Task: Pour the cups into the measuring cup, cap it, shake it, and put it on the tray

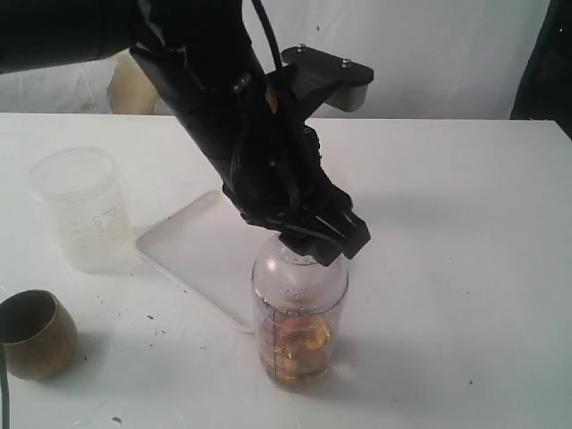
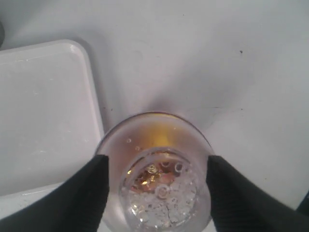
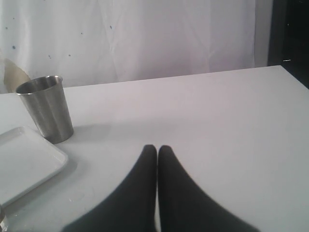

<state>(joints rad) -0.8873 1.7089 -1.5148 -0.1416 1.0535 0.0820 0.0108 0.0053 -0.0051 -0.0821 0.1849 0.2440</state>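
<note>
light bright, diffuse | shadows soft, faint | white table [image 1: 465, 268] washed out | left wrist close-up blurred | mild grain

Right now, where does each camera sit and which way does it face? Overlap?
Exterior: off the arms, raised, looking down across the table toward a white backdrop; shows the left arm, left end effector on the measuring cup, tray beside.
Left wrist: above the measuring cup, looking straight down on its capped top; both fingers flank it.
Right wrist: low over the table, looking level past a steel cup at the backdrop; shut right end effector in front.
Shared: tray in all three; measuring cup in exterior and left wrist.
</note>
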